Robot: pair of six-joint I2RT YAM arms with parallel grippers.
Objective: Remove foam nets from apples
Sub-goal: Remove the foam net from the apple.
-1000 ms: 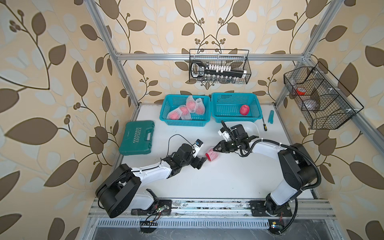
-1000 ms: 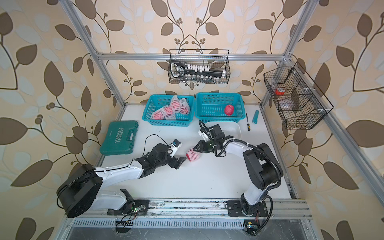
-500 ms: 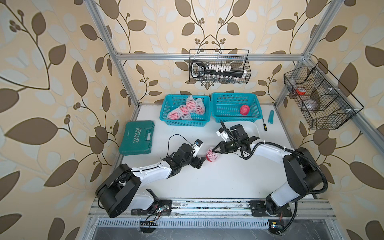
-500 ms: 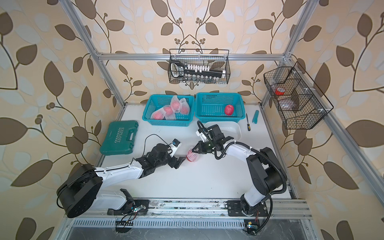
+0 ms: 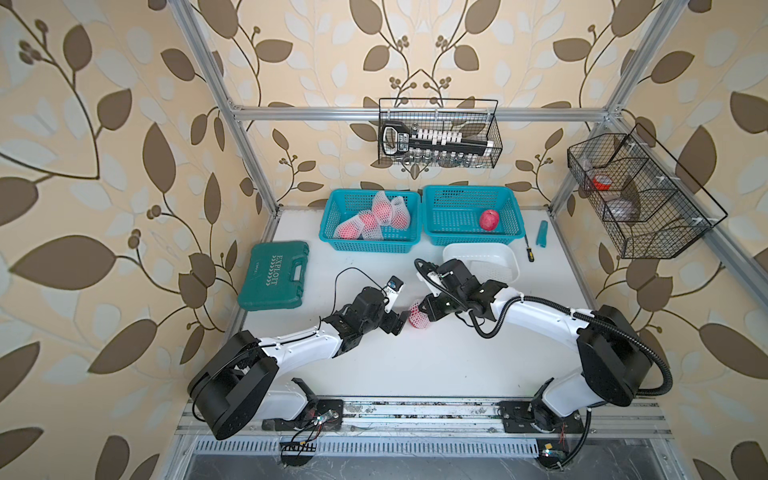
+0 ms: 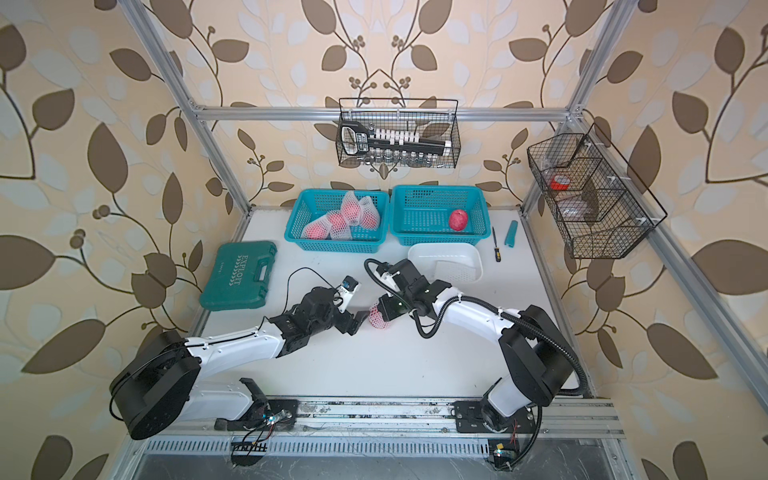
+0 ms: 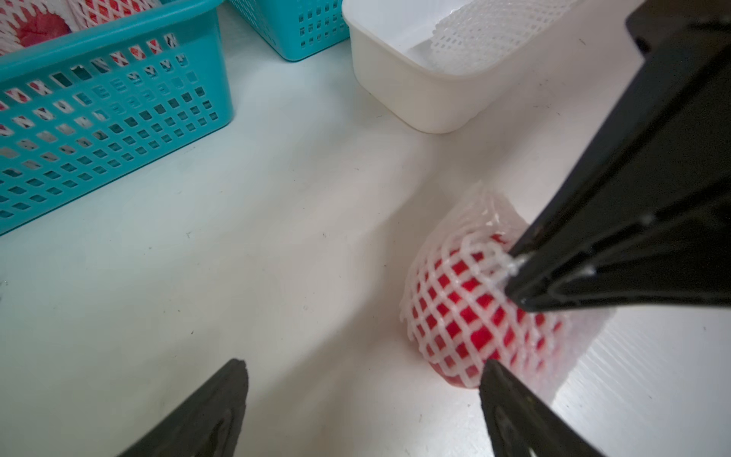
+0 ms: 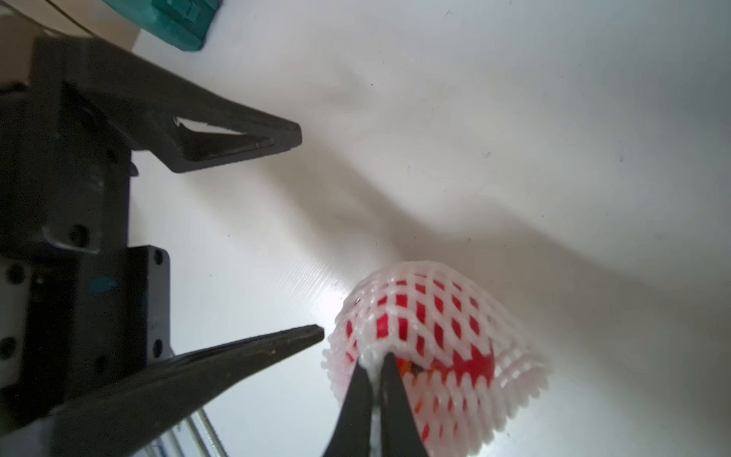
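place: robot test cell | evidence: aluminium frame (image 5: 415,113), wallpapered panels (image 5: 104,166)

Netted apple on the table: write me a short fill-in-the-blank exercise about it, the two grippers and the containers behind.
The right gripper is shut on the foam net around the apple on the table; the left gripper beside it is ____.
The teal basket with no nets in it holds ____ bare apple.
An empty net lies in the ____ tray.
Missing words: open; one; white.
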